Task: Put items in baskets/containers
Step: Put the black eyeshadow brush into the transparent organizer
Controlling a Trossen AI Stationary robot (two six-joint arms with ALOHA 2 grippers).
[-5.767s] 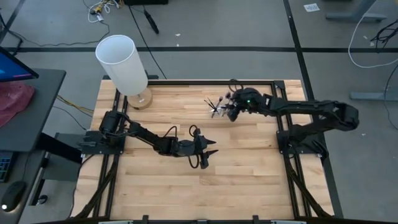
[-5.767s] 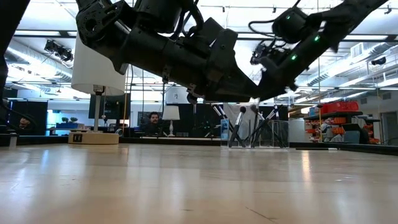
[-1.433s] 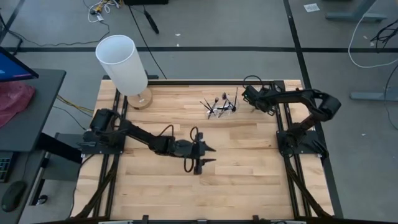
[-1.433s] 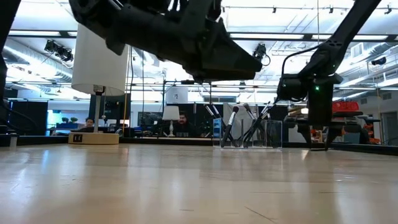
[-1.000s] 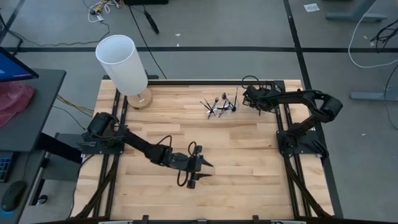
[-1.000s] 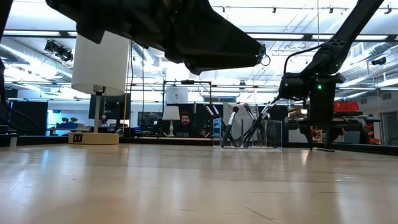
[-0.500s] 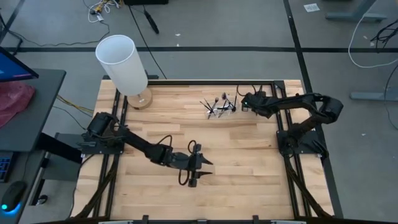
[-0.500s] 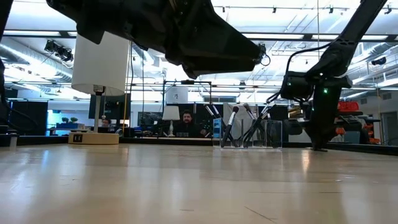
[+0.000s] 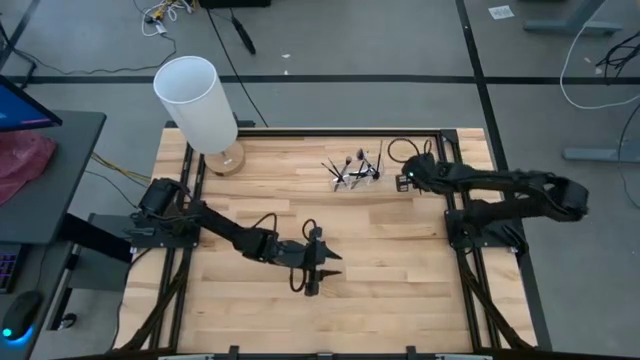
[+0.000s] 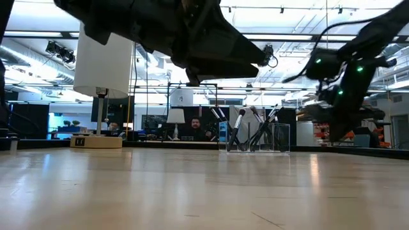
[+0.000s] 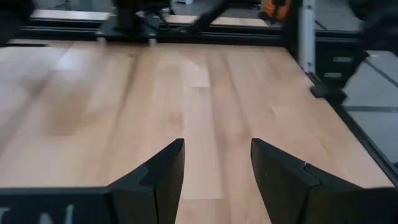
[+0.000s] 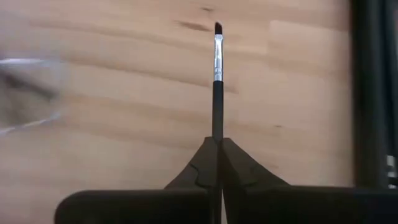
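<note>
We start with the left hand, out over the near middle of the desk; in its wrist view we see its two fingers spread well apart with only bare wood between them, so it has hold of nothing. Farther back and off to the right, the right hand hangs above the desk near the right rail. Its wrist view shows the fingers pinched together on the dark handle of one makeup brush, which stands straight out past the fingertips and ends in a silver ferrule and a small dark tip. We cannot pick this brush out in the high view. Just beside the right hand, on the side toward the desk's middle, we note the clear holder with the other brushes standing in it, fanned outward; hand and holder are apart, not touching. In the low view the holder shows as a faint transparent box with brushes leaning at several angles inside it. Farthest from both hands, at the back left corner, we see the tall white cylinder on its round wooden base, well apart from the holder.
</note>
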